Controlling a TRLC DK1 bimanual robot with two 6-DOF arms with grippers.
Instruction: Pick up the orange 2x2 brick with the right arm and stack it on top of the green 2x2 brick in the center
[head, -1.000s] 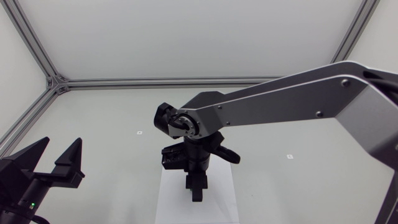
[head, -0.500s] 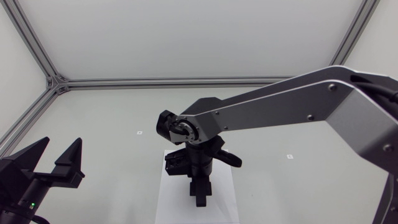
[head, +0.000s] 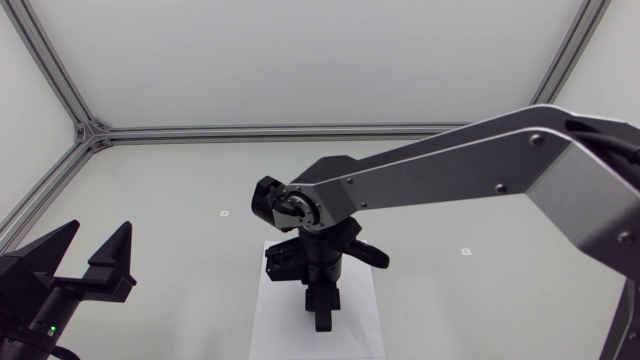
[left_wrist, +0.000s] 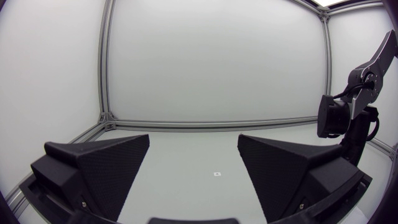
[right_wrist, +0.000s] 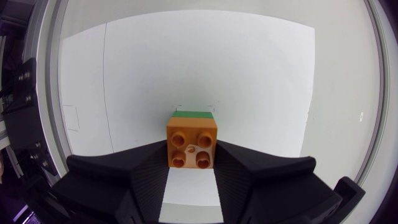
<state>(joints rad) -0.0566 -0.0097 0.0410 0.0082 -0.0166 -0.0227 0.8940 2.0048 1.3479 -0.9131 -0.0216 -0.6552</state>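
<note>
In the right wrist view the orange 2x2 brick (right_wrist: 191, 143) sits between the fingers of my right gripper (right_wrist: 191, 163), studs up, with both fingers against its sides. A strip of the green 2x2 brick (right_wrist: 194, 114) shows just beyond it, directly underneath. From the head view my right gripper (head: 320, 318) points straight down over the white sheet (head: 272, 325), and its wrist hides both bricks. My left gripper (head: 92, 250) stands open and empty at the near left, far from the bricks.
The white sheet (right_wrist: 189, 196) lies under the bricks at the table's middle front. Small markers (head: 224, 213) dot the tabletop. An aluminium frame (head: 90, 132) runs along the far and left edges. My right arm (left_wrist: 348, 118) shows beside the left gripper (left_wrist: 194, 180).
My right arm has lowered and shifted slightly toward the front of the table over the white sheet, then held still. The left arm has not moved.
</note>
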